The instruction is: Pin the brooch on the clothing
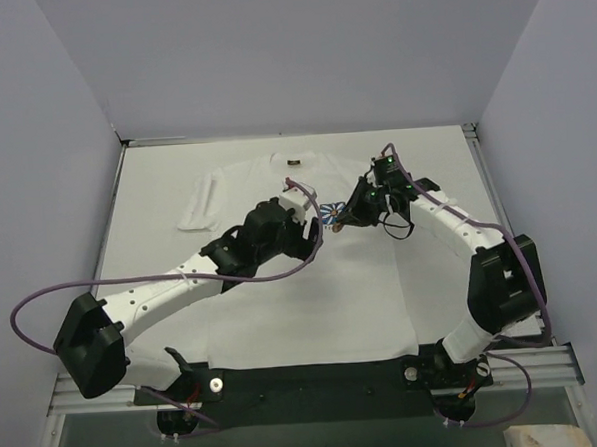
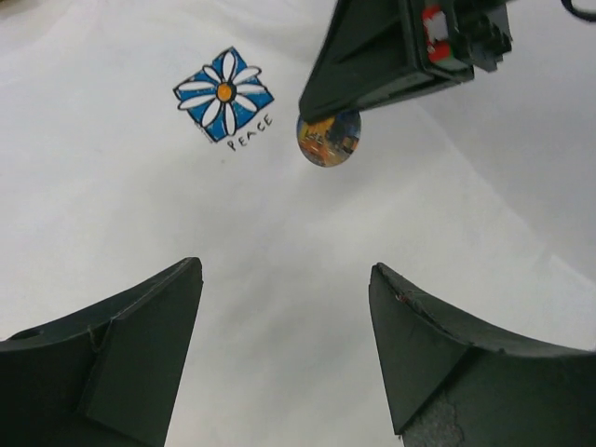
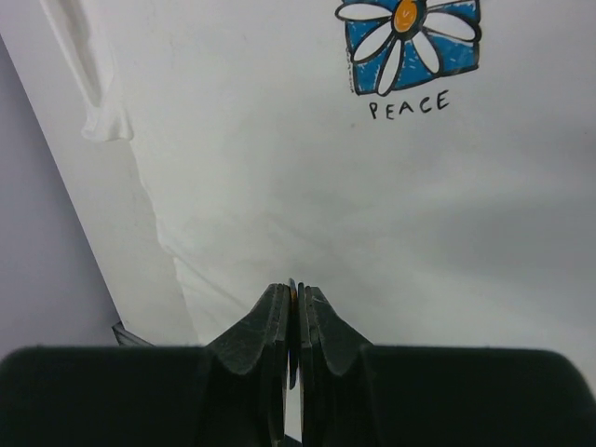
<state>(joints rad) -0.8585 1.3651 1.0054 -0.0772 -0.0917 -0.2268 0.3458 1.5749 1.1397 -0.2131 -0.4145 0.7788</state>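
The white T-shirt [image 1: 313, 313] lies flat on the table, its blue daisy "PEACE" print [image 1: 331, 214] at the chest. My right gripper [image 3: 294, 287] is shut on the brooch [image 2: 331, 140], a small round disc with dark and orange colours. The right wrist view shows it only edge-on between the jaws. The left wrist view shows it hanging below the right fingers [image 2: 372, 65], well above the shirt [image 2: 279, 214] and right of the print [image 2: 224, 93]. My left gripper [image 2: 285, 265] is open and empty, high over the shirt just left of the print [image 3: 410, 42].
The shirt's collar label [image 1: 293, 163] points to the far edge. A sleeve [image 1: 202, 203] lies at the left. White table [image 1: 146, 181] shows round the shirt, with grey walls on three sides and a metal rail [image 1: 317, 378] at the near edge.
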